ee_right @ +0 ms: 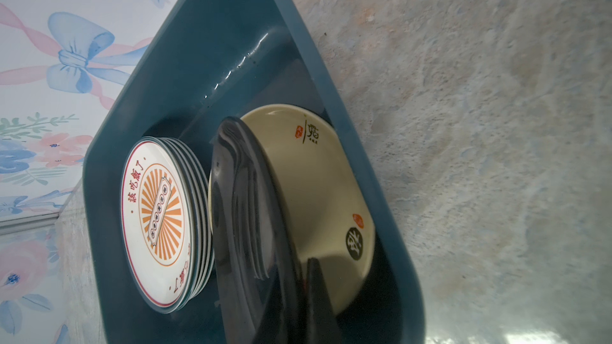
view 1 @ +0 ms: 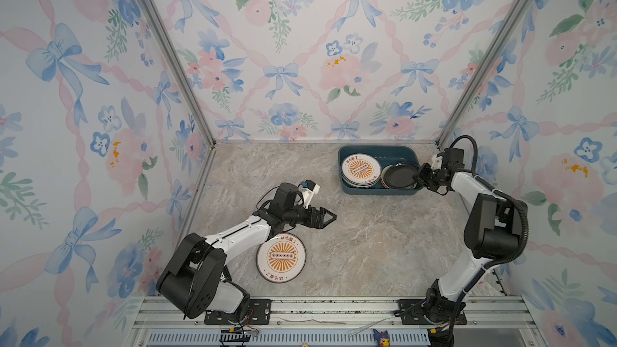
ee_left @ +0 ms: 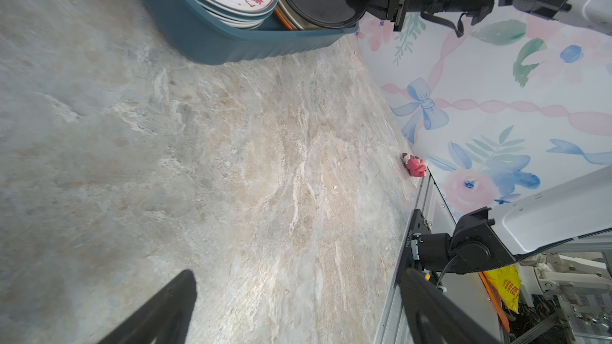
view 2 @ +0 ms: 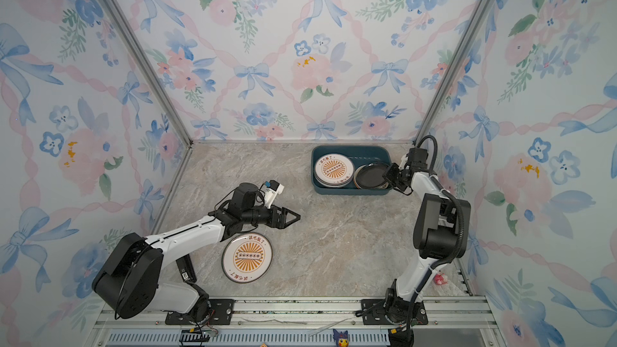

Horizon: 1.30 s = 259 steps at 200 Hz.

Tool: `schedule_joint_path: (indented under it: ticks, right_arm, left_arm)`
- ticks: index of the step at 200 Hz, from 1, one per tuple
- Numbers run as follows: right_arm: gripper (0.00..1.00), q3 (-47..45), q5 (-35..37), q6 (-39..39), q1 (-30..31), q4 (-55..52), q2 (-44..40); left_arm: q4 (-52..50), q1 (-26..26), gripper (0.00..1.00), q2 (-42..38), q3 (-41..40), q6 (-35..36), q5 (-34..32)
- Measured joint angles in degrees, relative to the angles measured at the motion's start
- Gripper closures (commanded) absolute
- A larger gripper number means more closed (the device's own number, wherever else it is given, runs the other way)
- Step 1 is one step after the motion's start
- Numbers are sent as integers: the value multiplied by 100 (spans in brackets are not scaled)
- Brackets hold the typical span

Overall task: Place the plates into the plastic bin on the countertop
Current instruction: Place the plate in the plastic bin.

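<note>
The plastic bin (view 1: 377,149) (view 2: 350,149) stands at the back right of the countertop (view 1: 367,245). It holds a stack of sunburst plates (view 1: 360,168) (ee_right: 155,213). Beside that stack, a black plate (view 1: 399,175) (ee_right: 245,213) leans tilted over a pale yellow plate (ee_right: 314,173). My right gripper (view 1: 419,175) (ee_right: 298,269) is shut on the black plate's rim at the bin's right end. Another sunburst plate (view 1: 281,258) (view 2: 247,258) lies flat at the front left. My left gripper (view 1: 330,216) (ee_left: 298,279) hangs open and empty just beyond it.
A small pink toy (ee_left: 414,165) (view 2: 440,278) lies by the right wall near the right arm's base. Aluminium rails (view 1: 334,308) run along the front edge, with a little figure (view 1: 380,337) below them. Floral walls close in the left, back and right sides.
</note>
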Motion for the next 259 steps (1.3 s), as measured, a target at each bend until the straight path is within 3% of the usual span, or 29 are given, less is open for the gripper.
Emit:
schedule_joint_path:
  ticks: [54,117,259]
  right_arm:
    - [96,92,122,13,0,-9,175]
    - [69,111,284,-31,0,-203,199]
    - [58,284,549,-184,20,-527,236]
  left_arm:
    - [0,4,2,13,0,2,-20]
    - [0,17,2,98,0,17,-24]
    - [0,33,3,98,0,17,-22]
